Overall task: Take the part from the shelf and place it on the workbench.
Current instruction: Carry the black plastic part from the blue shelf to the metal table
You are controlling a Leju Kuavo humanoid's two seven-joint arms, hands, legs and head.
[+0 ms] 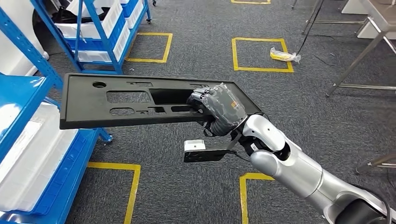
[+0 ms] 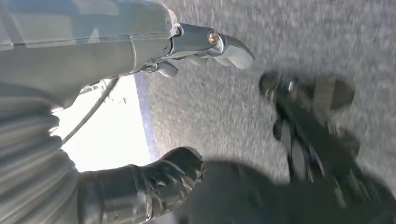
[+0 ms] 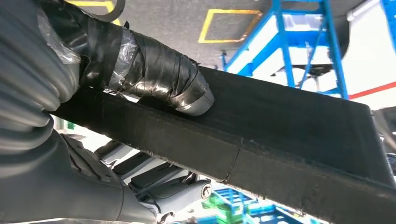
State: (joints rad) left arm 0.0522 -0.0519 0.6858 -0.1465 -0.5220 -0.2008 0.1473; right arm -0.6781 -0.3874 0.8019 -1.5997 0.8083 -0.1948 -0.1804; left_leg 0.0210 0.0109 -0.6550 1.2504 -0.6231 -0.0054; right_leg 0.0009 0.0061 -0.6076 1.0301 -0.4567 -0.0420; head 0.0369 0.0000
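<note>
The part (image 1: 84,105) is a long flat black panel with several cutouts, held level in the air above the grey carpet in the head view. My right hand (image 1: 219,109) grips it near its right end, and the rest of the panel reaches left toward the blue shelf (image 1: 28,154). In the right wrist view the taped thumb (image 3: 154,79) presses on one face of the panel (image 3: 289,135), with the other fingers (image 3: 154,177) on the opposite side. My left hand (image 2: 93,56) hangs over the floor, thumb (image 2: 154,182) and fingers (image 2: 224,44) apart, holding nothing.
Blue racks with white bins stand at the left and at the back left (image 1: 100,32). Yellow tape squares (image 1: 261,53) mark the carpet, and a small yellow and white item (image 1: 284,55) lies by one of them. Metal table legs (image 1: 359,60) stand at the right.
</note>
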